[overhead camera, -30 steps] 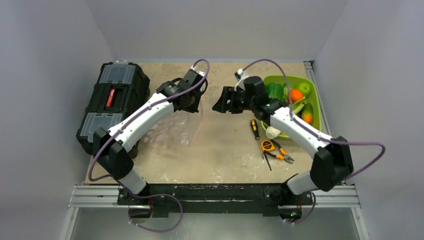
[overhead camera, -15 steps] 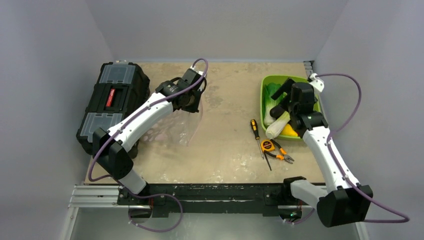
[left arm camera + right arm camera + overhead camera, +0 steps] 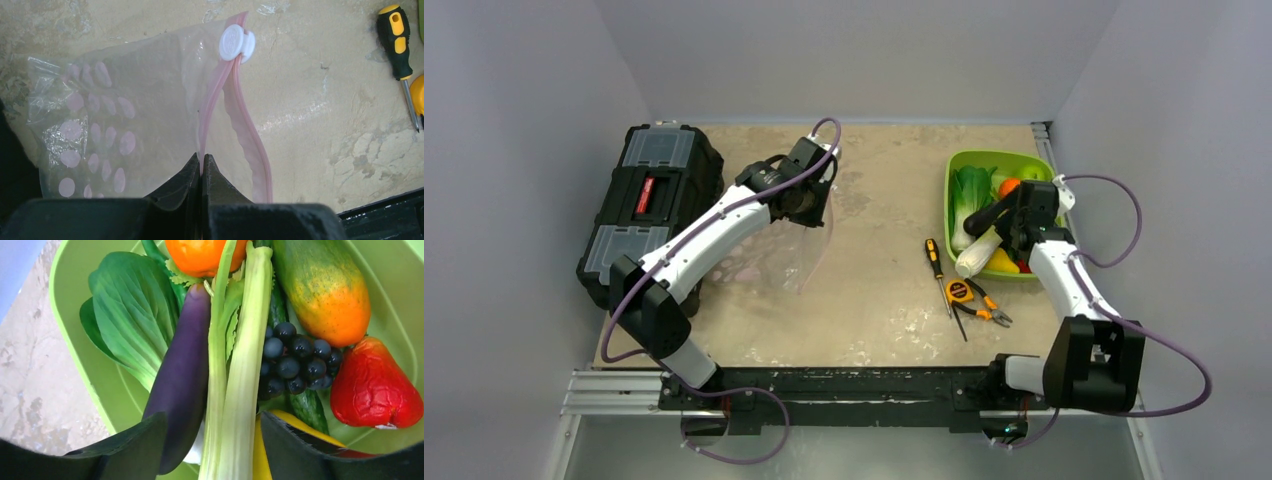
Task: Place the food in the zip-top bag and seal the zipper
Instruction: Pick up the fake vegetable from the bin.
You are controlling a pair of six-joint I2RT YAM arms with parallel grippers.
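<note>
A: What does the overhead view show?

B: The left claw (image 3: 816,212) holds the clear bag (image 3: 774,252) up by its mouth. The rest of the bag trails onto the surface (image 3: 874,290) beside a toolbox (image 3: 649,200). The right claw (image 3: 984,225) hangs over the green bin (image 3: 994,153), where the bok choy (image 3: 972,188) lies. None is in the bag yet.

A: And the left wrist view?

B: That claw is pinched shut on one lip of the pink zipper (image 3: 245,130). The other lip sags away, so the mouth gapes, likely to let food in. The white slider (image 3: 236,42) sits at the far end.

A: The right wrist view?

B: The jaws stand wide and grip nothing. They straddle an eggplant (image 3: 182,375) and a pale stalk (image 3: 242,370). A bok choy leaf lies beside the eggplant, against the bin wall. I judge the claw is lining up a pick.
</note>
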